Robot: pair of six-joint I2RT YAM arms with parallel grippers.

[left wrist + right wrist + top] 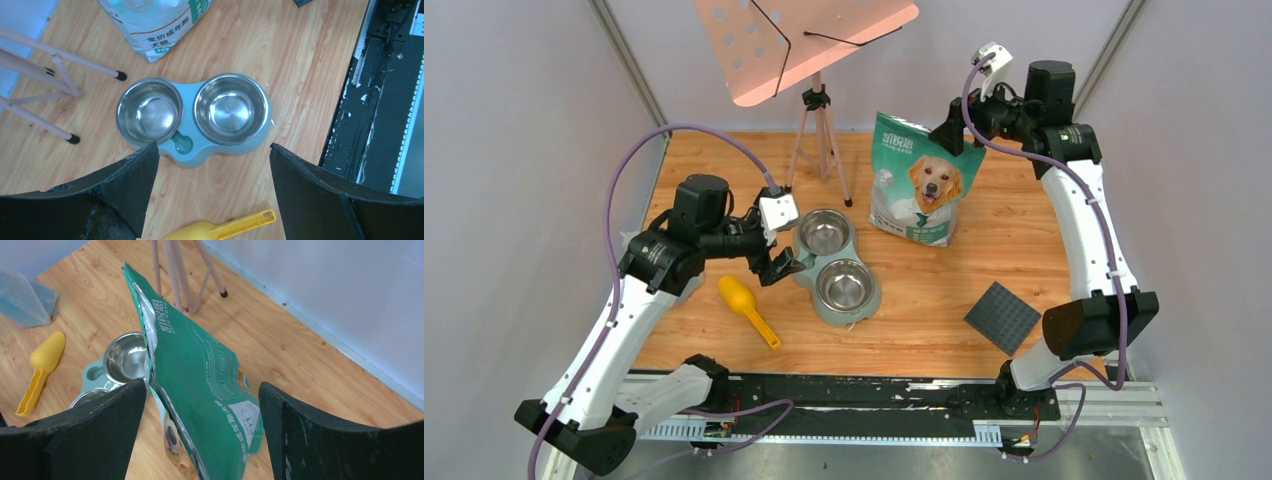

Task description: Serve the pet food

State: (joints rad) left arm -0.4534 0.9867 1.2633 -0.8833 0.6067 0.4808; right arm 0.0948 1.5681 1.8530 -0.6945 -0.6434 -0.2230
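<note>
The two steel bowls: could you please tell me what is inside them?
Nothing: the far bowl and the near bowl show bare shiny metal, no kibble. The bag hides its own contents.

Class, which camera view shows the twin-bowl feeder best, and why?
Left wrist: the feeder sits central, both bowls whole. Top external shows it small beside the left tool; right wrist, half hidden by the bag.

Bag (919, 180), scoop (747, 308), twin bowls (822, 312), tripod (816, 130)
</note>
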